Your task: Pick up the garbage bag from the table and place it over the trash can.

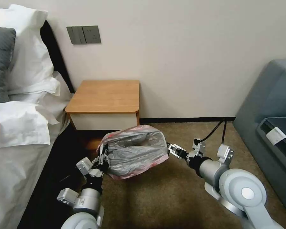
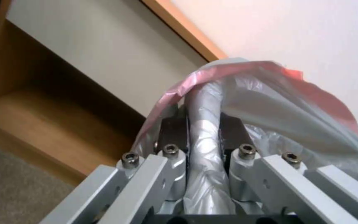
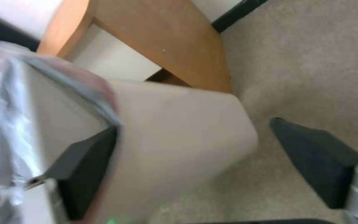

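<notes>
Over trash can (image 3: 179, 137) | garbage bag (image 1: 135, 151) mouth up | left end effector (image 1: 103, 158) clamps rim

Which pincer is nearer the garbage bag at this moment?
Left. The left pincer is clamped on a fold of the garbage bag at its left side. The right pincer is open, just off the bag's right edge, beside the trash can.
</notes>
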{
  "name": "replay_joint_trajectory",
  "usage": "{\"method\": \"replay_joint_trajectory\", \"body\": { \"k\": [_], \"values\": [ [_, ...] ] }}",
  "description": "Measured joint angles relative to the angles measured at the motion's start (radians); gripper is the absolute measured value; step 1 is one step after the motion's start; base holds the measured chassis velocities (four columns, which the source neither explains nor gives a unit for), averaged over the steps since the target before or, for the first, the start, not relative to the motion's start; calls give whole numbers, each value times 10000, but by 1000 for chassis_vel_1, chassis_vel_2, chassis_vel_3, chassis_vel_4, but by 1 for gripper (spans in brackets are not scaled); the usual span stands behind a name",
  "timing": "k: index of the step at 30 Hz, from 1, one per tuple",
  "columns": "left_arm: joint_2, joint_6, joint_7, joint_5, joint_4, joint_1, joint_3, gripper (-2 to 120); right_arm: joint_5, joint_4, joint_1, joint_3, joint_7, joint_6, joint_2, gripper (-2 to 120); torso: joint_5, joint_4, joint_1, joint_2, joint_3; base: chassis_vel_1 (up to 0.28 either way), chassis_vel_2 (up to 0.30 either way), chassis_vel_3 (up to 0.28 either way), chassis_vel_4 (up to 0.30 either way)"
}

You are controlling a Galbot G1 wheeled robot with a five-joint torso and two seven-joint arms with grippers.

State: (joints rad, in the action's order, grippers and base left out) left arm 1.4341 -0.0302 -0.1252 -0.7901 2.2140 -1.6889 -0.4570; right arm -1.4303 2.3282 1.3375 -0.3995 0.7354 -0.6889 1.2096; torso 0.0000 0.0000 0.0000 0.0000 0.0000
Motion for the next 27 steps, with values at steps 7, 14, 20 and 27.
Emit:
{"method": "replay_joint_trajectory", "body": {
  "k": [7, 14, 20, 27],
  "values": [
    [-1, 92, -145, -249, 24, 156, -165, 9, 61, 290, 204, -48, 205, -92, -30, 100, 0, 0, 0, 0, 0, 0, 0, 0, 0],
    [8, 145, -392, -267, 31, 189, -234, 9, 40, 989, 833, -378, 367, 271, 126, 100, 0, 1, 0, 0, 0, 0, 0, 0, 0],
    [-46, 263, -815, -587, 96, 198, -445, 9, -684, 1717, 1871, -715, -979, 2503, 555, 100, -1, -1, 0, 0, -1, 0, 0, 0, 0],
    [-13, 419, -1073, -1063, 359, 157, -448, 9, -2389, 1433, 1899, -495, -2470, 3466, 1289, 100, 0, 0, 0, 0, -1, 0, 0, 0, 0]
  ]
}}
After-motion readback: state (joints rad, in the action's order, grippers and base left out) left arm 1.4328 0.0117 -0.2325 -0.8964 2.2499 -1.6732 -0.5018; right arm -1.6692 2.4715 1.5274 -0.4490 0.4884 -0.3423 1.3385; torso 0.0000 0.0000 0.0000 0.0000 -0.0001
